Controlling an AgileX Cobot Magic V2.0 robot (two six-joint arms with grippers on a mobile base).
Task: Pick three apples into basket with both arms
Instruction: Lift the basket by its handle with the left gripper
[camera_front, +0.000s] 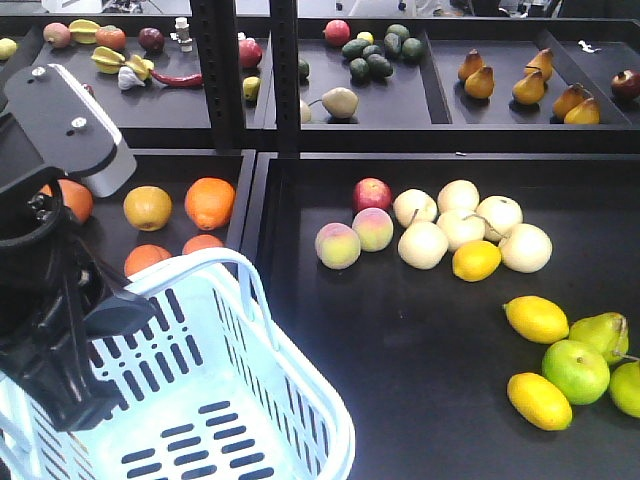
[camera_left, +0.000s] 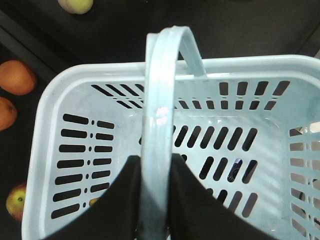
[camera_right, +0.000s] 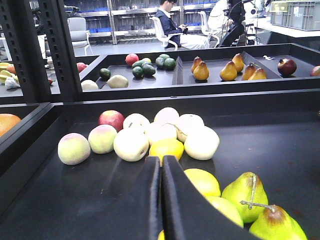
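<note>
left gripper (camera_left: 156, 161) pinches the basket (camera_left: 75, 80) by its loop handle (camera_left: 159, 100); right gripper (camera_right: 161, 161) pressed together (gripping nothing) short of the lemons

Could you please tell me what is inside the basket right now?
No fruit shows inside the basket: only its bare slotted floor. The left gripper, clamped on the handle, hides the near strip of floor.

oranges (camera_front: 209, 201) | lemons (camera_front: 537, 318) | green apple (camera_front: 575, 371) | peaches (camera_front: 338, 245) (pink-blushed) | brown pears (camera_front: 479, 82)
</note>
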